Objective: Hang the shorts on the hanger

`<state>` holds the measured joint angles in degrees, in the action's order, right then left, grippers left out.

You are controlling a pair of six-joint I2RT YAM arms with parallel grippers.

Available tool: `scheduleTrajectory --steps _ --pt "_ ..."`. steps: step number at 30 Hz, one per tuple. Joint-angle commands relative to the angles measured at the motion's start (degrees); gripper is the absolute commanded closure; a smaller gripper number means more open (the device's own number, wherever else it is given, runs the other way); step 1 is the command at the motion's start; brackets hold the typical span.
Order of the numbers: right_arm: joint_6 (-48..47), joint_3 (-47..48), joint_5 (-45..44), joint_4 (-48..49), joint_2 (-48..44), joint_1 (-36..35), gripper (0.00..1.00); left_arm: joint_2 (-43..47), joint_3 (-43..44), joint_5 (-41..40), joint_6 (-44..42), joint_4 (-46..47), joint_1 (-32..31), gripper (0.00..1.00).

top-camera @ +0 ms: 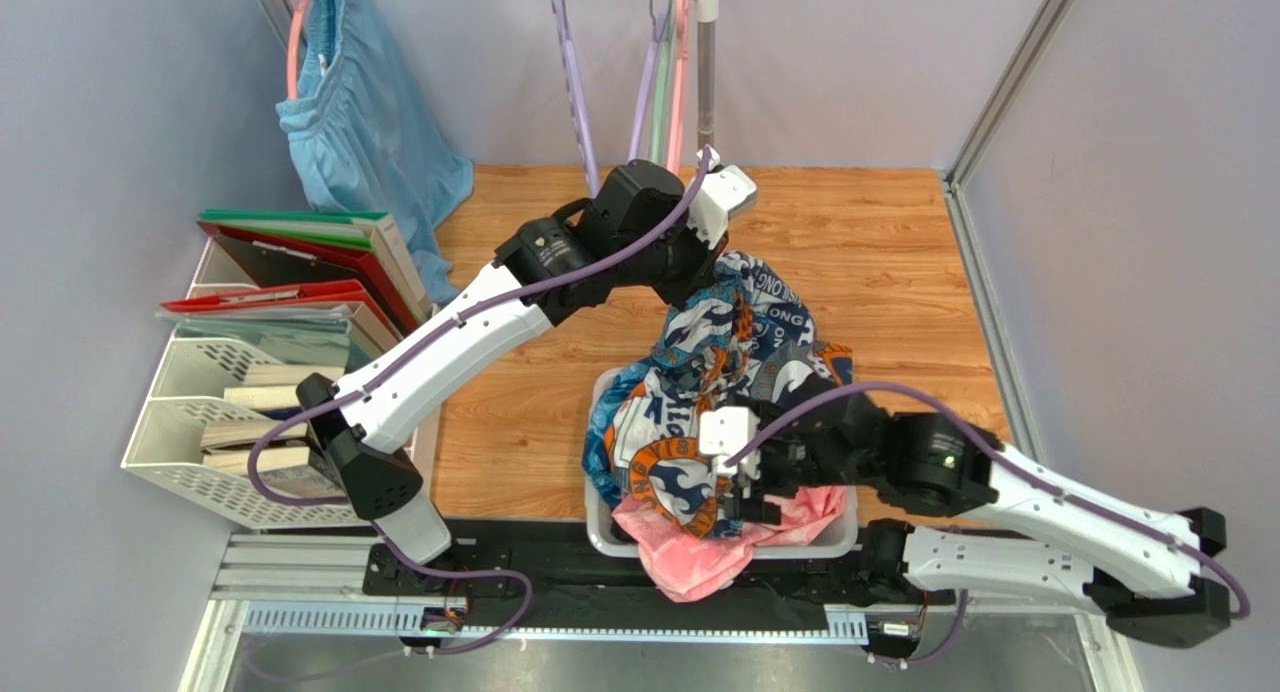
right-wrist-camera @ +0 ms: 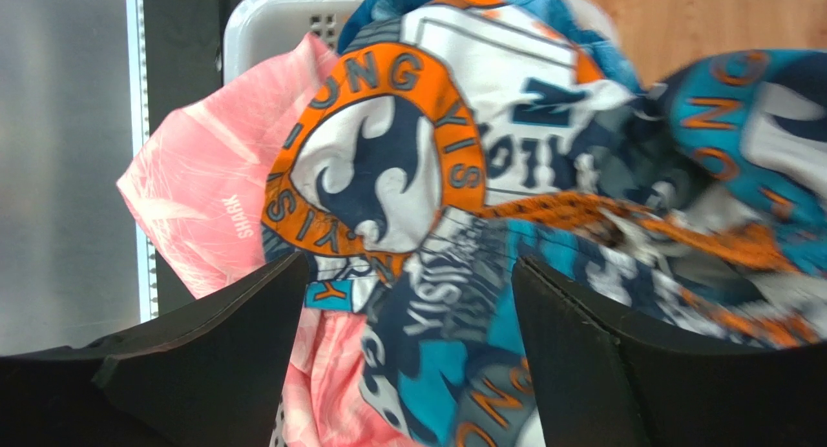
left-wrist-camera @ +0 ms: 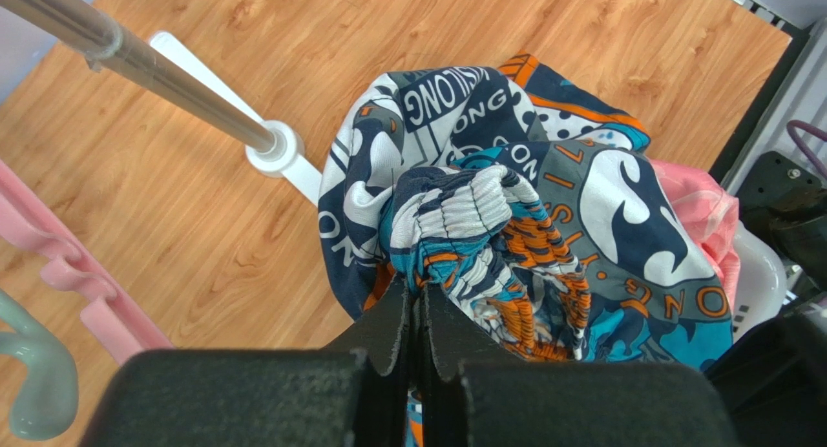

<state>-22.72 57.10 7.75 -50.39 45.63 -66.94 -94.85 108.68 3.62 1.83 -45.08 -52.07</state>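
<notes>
The printed shorts hang bunched from my left gripper, with their lower part in a white basket. In the left wrist view my left gripper is shut on the shorts' gathered waistband. My right gripper is open, low over the shorts at the basket's front. In the right wrist view its fingers straddle printed cloth without closing on it. The lavender hanger hangs on the rail at the back, just behind the left gripper, and is out of both wrist views.
A pink garment lies in the basket and spills over its front. Light-blue shorts hang on a pink hanger at the back left. More hangers hang by the rack post. A file rack stands at the left.
</notes>
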Motion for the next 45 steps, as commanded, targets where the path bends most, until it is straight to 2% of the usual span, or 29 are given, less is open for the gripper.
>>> scheduleTrajectory --steps 1,5,7,8,12,13,15,16,20,24,27,32,38,45 --pt "0.14 -5.41 -13.71 7.58 2.01 -5.74 0.15 1.42 -0.23 2.27 2.66 2.01 0.83 1.00" --pt "-3.37 -9.45 -20.04 10.66 3.77 -8.73 0.13 2.12 -0.84 3.24 2.57 2.01 0.92 1.00" --pt "-4.35 -11.39 -23.72 11.45 3.77 -9.09 0.18 2.56 -1.10 3.41 2.57 1.75 1.10 1.00" --pt "-5.13 -11.92 -24.96 11.46 3.77 -9.09 0.26 3.00 -1.28 3.85 2.57 1.58 1.18 1.00" --pt "-10.75 -17.80 -33.39 13.30 2.54 -9.00 0.46 4.05 -1.37 4.64 2.48 0.96 1.45 1.00" --pt "-11.46 -19.21 -34.54 13.21 1.84 -8.74 0.66 4.75 -1.46 5.43 2.31 0.61 1.45 1.00" --pt "-11.12 -18.26 -36.48 11.03 1.40 -7.86 0.87 5.46 -1.72 6.66 2.04 0.34 1.54 1.00" --pt "-10.42 -14.86 -36.40 9.62 1.13 -6.90 1.00 6.68 -2.24 8.15 1.69 0.43 1.54 1.00" --pt "-9.62 -3.95 -37.28 4.25 -1.58 -4.70 1.00 9.50 -3.13 10.97 -0.24 0.34 1.54 1.00" --pt "-9.88 7.39 -32.99 0.13 -6.41 -1.89 1.00 12.84 -2.95 12.11 -3.83 0.34 1.54 1.00" --pt "-14.17 12.24 -30.61 2.91 -11.76 1.19 1.00 15.56 -2.43 12.29 -6.47 0.61 1.54 1.00" --pt "-18.23 18.30 -28.24 10.73 -15.13 8.48 1.00 19.35 1.44 12.20 -9.99 1.92 1.54 1.00" --pt "-22.45 24.72 -26.91 20.75 -14.08 12.79 1.00 20.49 8.55 11.15 -14.04 4.21 1.54 1.00" --pt "-22.11 34.48 -21.38 21.83 -8.36 12.97 1.00 21.19 16.29 13.96 -16.33 1.67 1.54 1.00"
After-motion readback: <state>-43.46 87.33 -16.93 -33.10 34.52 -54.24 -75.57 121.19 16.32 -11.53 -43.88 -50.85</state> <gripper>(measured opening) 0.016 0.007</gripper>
